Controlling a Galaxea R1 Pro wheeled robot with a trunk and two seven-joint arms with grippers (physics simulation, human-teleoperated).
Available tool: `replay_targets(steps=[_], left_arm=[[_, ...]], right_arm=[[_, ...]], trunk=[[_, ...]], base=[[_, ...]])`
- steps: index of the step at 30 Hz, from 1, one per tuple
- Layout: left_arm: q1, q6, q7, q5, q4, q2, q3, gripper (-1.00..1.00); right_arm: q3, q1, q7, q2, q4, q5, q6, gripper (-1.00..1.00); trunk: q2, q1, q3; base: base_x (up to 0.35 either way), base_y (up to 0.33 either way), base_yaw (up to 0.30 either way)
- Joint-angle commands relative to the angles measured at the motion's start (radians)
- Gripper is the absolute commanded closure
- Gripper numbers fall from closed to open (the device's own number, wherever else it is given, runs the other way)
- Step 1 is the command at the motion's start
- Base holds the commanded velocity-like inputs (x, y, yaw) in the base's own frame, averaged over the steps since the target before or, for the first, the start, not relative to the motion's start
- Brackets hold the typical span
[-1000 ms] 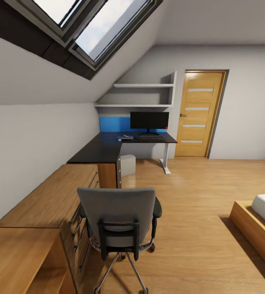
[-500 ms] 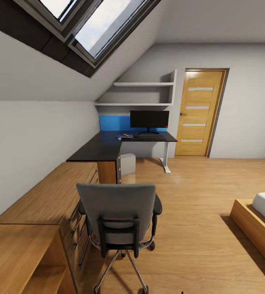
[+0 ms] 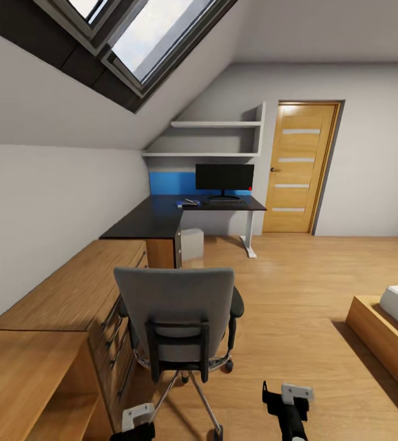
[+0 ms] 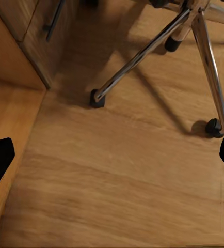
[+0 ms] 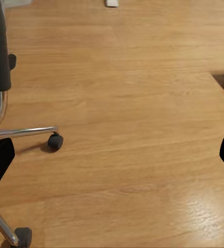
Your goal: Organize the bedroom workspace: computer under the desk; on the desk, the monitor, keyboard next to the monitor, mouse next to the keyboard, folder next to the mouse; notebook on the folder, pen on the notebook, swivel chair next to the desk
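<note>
The grey swivel chair [image 3: 174, 312] stands with its back to me on the wood floor, well short of the black L-shaped desk [image 3: 150, 222]. On the desk's far end stand the monitor [image 3: 224, 177], the keyboard [image 3: 226, 203] before it, and the blue folder [image 3: 187, 203] to its left with a pale streak on top. The grey computer [image 3: 191, 244] sits under the desk. My left gripper [image 3: 135, 425] and right gripper [image 3: 286, 397] hang low, either side of the chair's chrome base [image 4: 153, 46], both open and empty. Left gripper [image 4: 112, 157] faces floor and castors; right gripper [image 5: 112, 157] faces floor beside a castor [image 5: 55, 140].
A light-wood drawer chest [image 3: 70, 300] runs along the left wall right beside the chair. A bed on a wooden frame [image 3: 386, 340] is at the right. The oak door [image 3: 297, 168] is at the back. Open floor [image 3: 285, 288] lies between chair, bed and desk.
The whole head view has shifted a little, so the camera moved. Both grippers have come up into view at the bottom edge. The chair and desk things have not moved.
</note>
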Motion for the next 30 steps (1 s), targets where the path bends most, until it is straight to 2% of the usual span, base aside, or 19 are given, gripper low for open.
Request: replay_targets(steps=[1,4,5,10,15,16,21,25,30], left_arm=[[-0.013,0.018,0.001,0.011,0.001,0.007,-0.008,-1.0],[-0.024,0.036,-0.01,0.011,0.004,0.013,-0.008,-1.0],[-0.031,0.047,-0.021,0.01,0.012,0.02,-0.006,-1.0],[-0.034,0.043,-0.027,0.01,0.016,0.03,-0.003,-1.0],[-0.035,-0.06,-0.027,0.014,0.018,0.031,-0.008,-1.0],[-0.035,-0.081,-0.026,0.016,0.029,0.028,-0.009,-1.0],[-0.035,-0.082,-0.028,0.015,0.05,0.024,-0.011,-1.0],[-0.035,-0.082,-0.028,0.015,0.054,0.022,-0.01,-1.0],[-0.035,-0.082,-0.029,0.015,0.055,0.022,-0.01,-1.0]], right_arm=[[0.0,-0.018,-0.004,0.0,-0.001,-0.017,0.011,-1.0],[-0.01,-0.033,-0.001,0.001,0.006,-0.039,0.02,-1.0],[-0.014,-0.042,0.002,0.005,0.036,-0.06,0.021,-1.0],[-0.017,-0.046,0.003,0.008,0.061,-0.071,0.004,-1.0],[-0.016,-0.048,0.004,0.02,0.068,-0.073,-0.029,-1.0],[-0.013,-0.048,0.005,0.038,0.073,-0.069,-0.034,-1.0],[-0.011,-0.048,0.017,0.075,0.106,-0.042,-0.037,-1.0],[-0.01,-0.048,0.021,0.089,0.121,-0.01,-0.038,-1.0],[-0.011,-0.048,0.023,0.094,0.127,0.006,-0.038,-1.0]], trunk=[[-0.008,0.004,-0.004],[-0.029,0.015,-0.014],[-0.036,0.019,-0.017],[-0.071,0.038,-0.033],[-0.106,0.058,-0.048],[-0.113,0.061,-0.051],[-0.148,0.081,-0.067],[-0.176,0.096,-0.08],[-0.211,0.115,-0.095]], base=[[0.0,0.0,0.0],[0.0,0.0,0.0],[0.0,0.0,0.0],[0.0,0.0,0.0],[0.0,0.0,0.0],[0.0,0.0,0.0],[0.0,0.0,0.0],[0.0,0.0,0.0],[0.0,0.0,0.0]])
